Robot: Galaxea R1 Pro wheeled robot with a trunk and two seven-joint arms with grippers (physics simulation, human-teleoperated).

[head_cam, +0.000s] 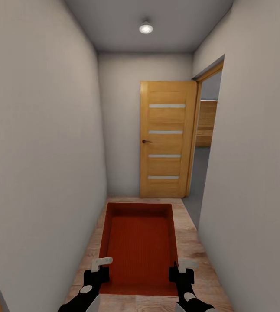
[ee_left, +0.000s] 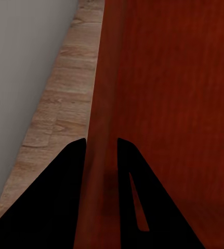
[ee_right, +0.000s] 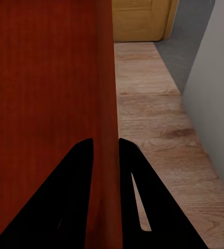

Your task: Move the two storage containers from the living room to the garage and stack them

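orange-red storage container (head_cam: 140, 247) hangs over the hallway's wood-plank floor (head_cam: 192, 242) before a wooden door (head_cam: 166, 141), left tool (head_cam: 100, 271) and right tool (head_cam: 180, 272) on its side walls. left wrist: fingers (ee_left: 65, 197) pinch the wall. right wrist: fingers (ee_right: 73, 197) likewise.

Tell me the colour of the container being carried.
Orange-red container, best seen in the head view.

There is one orange-red rectangular storage box (head_cam: 141, 247), one light brown wooden door (head_cam: 167, 139), one round ceiling light (head_cam: 146, 28), and two black grippers.
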